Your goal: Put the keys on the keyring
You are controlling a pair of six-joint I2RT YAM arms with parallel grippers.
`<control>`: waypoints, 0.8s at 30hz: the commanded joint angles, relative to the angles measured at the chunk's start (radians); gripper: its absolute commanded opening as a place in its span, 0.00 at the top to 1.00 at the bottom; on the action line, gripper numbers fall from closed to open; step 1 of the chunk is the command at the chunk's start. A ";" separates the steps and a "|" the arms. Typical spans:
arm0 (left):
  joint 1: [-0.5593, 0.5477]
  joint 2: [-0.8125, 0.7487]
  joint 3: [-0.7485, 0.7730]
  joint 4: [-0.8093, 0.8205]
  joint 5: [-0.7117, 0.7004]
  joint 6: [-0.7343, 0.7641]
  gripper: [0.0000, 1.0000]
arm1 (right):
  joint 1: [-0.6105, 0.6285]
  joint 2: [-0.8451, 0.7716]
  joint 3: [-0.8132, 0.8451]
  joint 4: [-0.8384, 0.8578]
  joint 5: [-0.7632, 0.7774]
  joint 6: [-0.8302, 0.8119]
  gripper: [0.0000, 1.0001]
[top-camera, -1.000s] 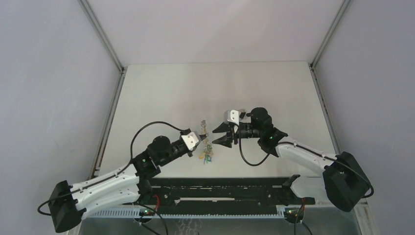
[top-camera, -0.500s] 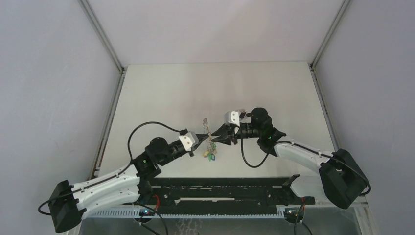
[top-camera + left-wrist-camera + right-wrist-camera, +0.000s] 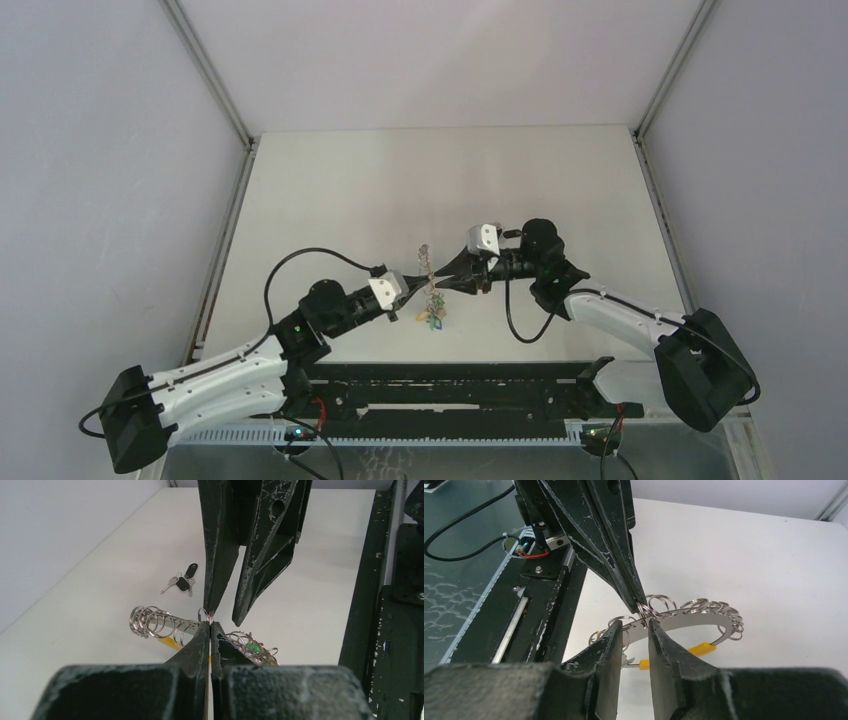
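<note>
The keyring (image 3: 165, 622) is a curved flat metal band strung with several small split rings; it hangs above the table between both arms (image 3: 427, 262). My left gripper (image 3: 209, 622) is shut on one small split ring at the band's middle. My right gripper (image 3: 636, 626) faces it tip to tip, its jaws a narrow gap apart astride a small split ring just under the left fingertips (image 3: 640, 605). Keys with green (image 3: 252, 647) and yellow (image 3: 701, 647) heads dangle from the band (image 3: 433, 315). A black-headed key bunch (image 3: 181, 582) lies apart on the table.
The black rail frame (image 3: 450, 395) runs along the near edge below both arms. A metal post (image 3: 205, 75) and grey walls close in the white table (image 3: 440, 180) at left and right.
My right gripper has stayed close to the keyring and narrowed its jaws around a small split ring. The left gripper has shifted slightly right, and the key bundle hangs between both tips.
</note>
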 commanded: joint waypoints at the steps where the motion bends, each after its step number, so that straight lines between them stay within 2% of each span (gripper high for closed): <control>1: 0.000 -0.004 -0.003 0.092 0.033 -0.014 1.00 | -0.005 -0.023 0.003 0.062 -0.045 0.034 0.76; 18: 0.000 -0.015 -0.023 0.162 0.070 -0.028 1.00 | 0.004 0.009 0.013 0.082 -0.109 0.057 0.86; 22: 0.001 -0.008 -0.026 0.180 0.071 -0.040 1.00 | 0.011 0.010 0.030 0.029 -0.109 0.033 0.99; 24: 0.001 -0.010 -0.028 0.180 0.055 -0.049 1.00 | 0.011 0.001 0.030 0.007 -0.095 0.022 1.00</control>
